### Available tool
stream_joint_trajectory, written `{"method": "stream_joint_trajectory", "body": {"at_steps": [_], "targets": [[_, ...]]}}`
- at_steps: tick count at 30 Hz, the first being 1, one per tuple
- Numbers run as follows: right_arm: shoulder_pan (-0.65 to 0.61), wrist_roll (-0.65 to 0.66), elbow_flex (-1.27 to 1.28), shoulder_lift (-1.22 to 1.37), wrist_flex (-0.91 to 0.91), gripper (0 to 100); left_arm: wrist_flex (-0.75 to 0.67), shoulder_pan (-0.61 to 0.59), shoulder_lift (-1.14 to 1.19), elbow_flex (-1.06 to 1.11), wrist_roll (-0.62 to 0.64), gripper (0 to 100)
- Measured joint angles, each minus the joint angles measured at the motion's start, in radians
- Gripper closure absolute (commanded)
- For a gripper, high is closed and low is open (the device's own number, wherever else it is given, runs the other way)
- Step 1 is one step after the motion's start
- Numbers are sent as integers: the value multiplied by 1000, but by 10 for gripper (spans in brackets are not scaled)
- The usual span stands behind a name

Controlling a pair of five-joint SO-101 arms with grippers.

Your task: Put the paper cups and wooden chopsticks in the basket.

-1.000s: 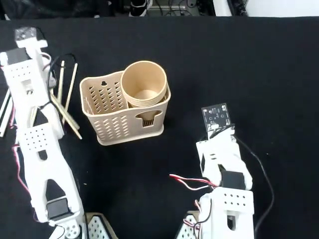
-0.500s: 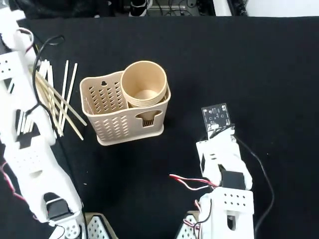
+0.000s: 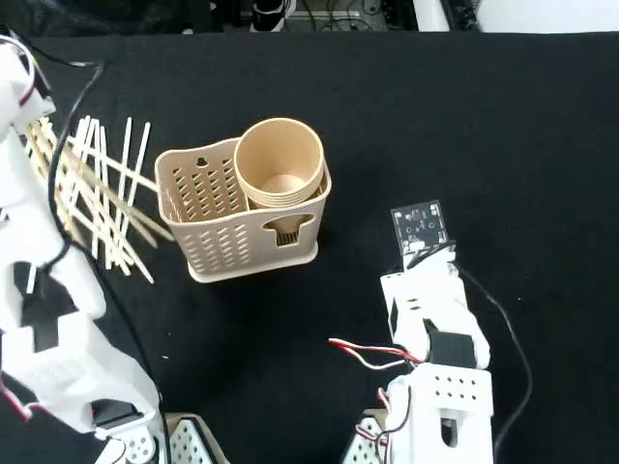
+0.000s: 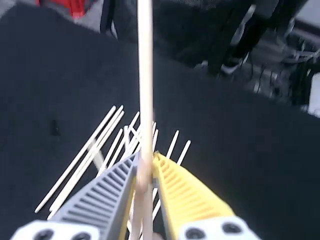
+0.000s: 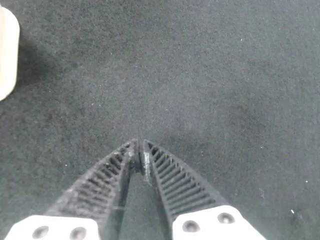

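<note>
Your left fingers (image 4: 175, 187) clamp a couple of wooden chopsticks (image 4: 145, 75), which jut far past the tips. Remaining chopsticks (image 3: 102, 193) lie fanned on the tabletop (image 3: 464, 126) beside the basket (image 3: 242, 246); paper cups (image 3: 279, 159) sit nested inside it. Right fingers (image 5: 170, 182) pressed together, empty. Sticks: light, stiff, slick, likely to pivot. Grip mid-length.

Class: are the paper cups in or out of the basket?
In. The tan paper cups stand nested inside the beige perforated plastic basket.

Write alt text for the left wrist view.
The left gripper, one finger grey and one yellow, is shut on a couple of chopsticks that stick out past its tips. Beyond it, more chopsticks lie scattered on the black table.
</note>
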Motion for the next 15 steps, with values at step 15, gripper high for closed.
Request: {"method": "stream_joint_trajectory", "body": {"at_steps": [15], "targets": [[0,0,0,0,0,980,0,184,-196,-2,31,973]]}}
